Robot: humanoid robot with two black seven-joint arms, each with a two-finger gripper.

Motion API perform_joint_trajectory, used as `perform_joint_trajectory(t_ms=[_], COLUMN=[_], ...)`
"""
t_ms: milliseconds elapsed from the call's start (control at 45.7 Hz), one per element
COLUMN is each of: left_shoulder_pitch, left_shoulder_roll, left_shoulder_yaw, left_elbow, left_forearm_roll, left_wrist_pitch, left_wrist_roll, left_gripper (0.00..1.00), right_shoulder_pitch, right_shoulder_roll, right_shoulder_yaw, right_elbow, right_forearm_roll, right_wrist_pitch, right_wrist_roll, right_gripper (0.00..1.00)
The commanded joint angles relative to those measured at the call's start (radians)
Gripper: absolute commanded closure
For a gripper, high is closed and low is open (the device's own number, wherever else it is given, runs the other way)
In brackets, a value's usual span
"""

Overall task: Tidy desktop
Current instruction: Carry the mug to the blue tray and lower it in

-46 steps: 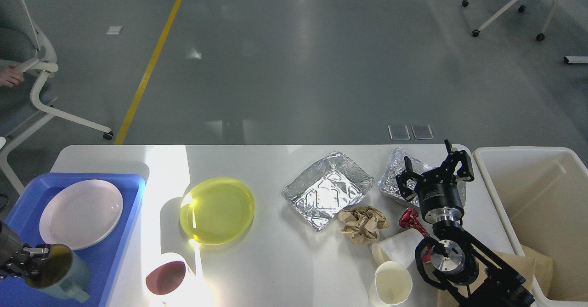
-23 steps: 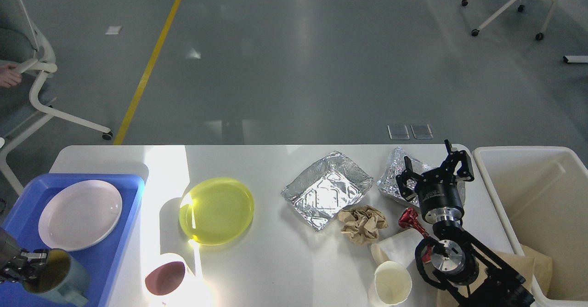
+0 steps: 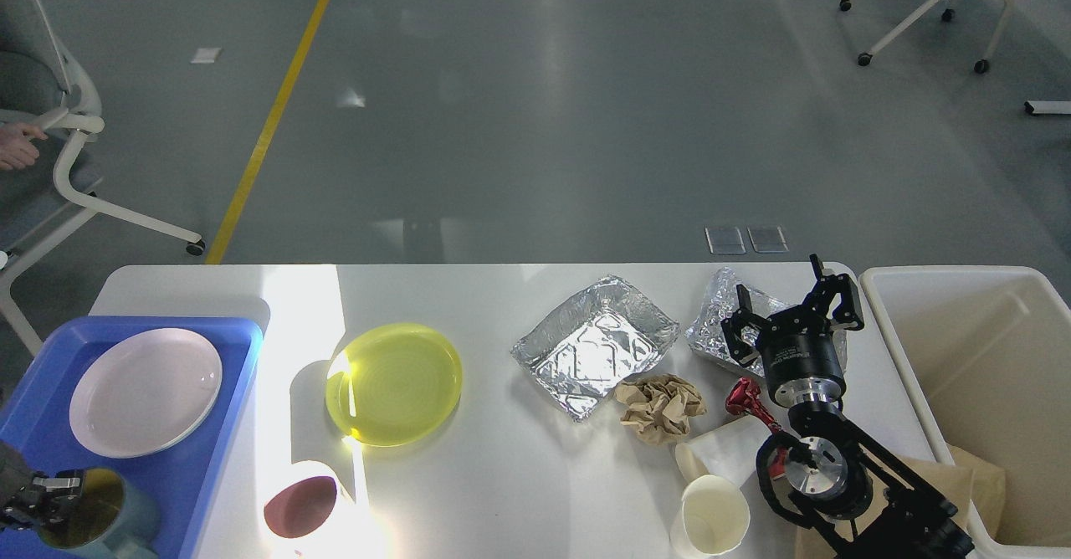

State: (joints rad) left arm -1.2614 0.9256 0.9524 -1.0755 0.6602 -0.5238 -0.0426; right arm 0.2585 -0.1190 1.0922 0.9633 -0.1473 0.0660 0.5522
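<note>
On the desktop, tidying is barely begun: left gripper opens to let go of a mug in the tray, right gripper hangs open above foil, 2 cups beside it.

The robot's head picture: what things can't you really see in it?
- The left claw at the mug: head view, cut off by the left edge, too dark to tell its grip.
- The second foil tray: mostly hidden behind the right claw.
- The red thing: partly behind the right arm, so what it is stays unclear.
- The upright paper cup: its bottom is cut off by the lower edge.
</note>
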Motion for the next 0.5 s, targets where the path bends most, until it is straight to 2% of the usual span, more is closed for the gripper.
perform_joint_trajectory(t_ms=[0,22,109,262,481], left_shoulder_pitch=[0.000,0.000,0.000,-0.001,-0.015], left_shoulder_roll=[0.005,0.005,0.005,0.024,0.045], left_shoulder_yaw=[-0.003,-0.004,-0.001,0.003,0.013], left_elbow=[-0.004,-0.004,-0.004,-0.009,-0.021], left_forearm_roll=[-0.027,-0.034,-0.088,-0.128,-0.129], left_wrist_pitch=[0.002,0.002,0.002,-0.002,-0.021], left_wrist_roll=[-0.002,-0.002,-0.003,-0.002,0.003], left_gripper=[0.42,0.35,0.22,0.08,0.05], right_shoulder_pitch=[-0.001,0.001,0.001,0.001,-0.001], right_shoulder_roll=[0.001,0.001,0.001,0.001,0.001], right_shoulder_yaw=[0.000,0.000,0.000,0.000,0.000], right_elbow=[0.000,0.000,0.000,0.000,0.000], right_forearm_roll=[0.000,0.000,0.000,0.000,0.000], right_wrist_pitch=[0.000,0.000,0.000,0.000,0.000], right_wrist_roll=[0.000,0.000,0.000,0.000,0.000], right_gripper=[0.00,0.00,0.00,0.00,0.00])
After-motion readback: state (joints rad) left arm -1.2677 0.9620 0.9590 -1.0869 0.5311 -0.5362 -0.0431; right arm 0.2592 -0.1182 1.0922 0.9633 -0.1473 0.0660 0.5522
